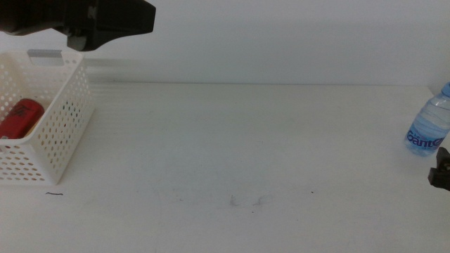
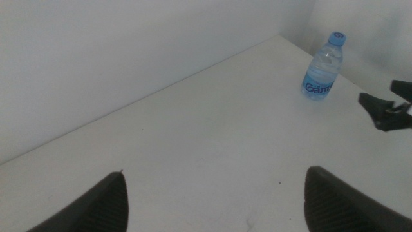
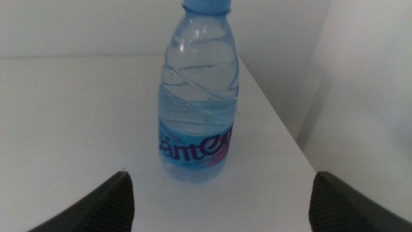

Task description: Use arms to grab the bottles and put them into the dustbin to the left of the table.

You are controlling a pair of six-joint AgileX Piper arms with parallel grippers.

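Middle view shows the spread-jawed left gripper (image 1: 105,28) above the white perforated dustbin (image 1: 67,119) holding a red can (image 1: 21,118); the right gripper (image 3: 219,212), released, faces the upright clear blue-labelled water bottle (image 3: 196,96) at the white table's (image 1: 232,140) right edge.

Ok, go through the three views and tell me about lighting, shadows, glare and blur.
Middle view: flat, washed-out light on the white table, hardly any shadows; left gripper is a dark silhouette above the dustbin. Left wrist view: soft focus, the water bottle fairly clear, its own jaws blurred at the edge. Right wrist view: bottle close with small glints on the plastic; right gripper jaws blurred.
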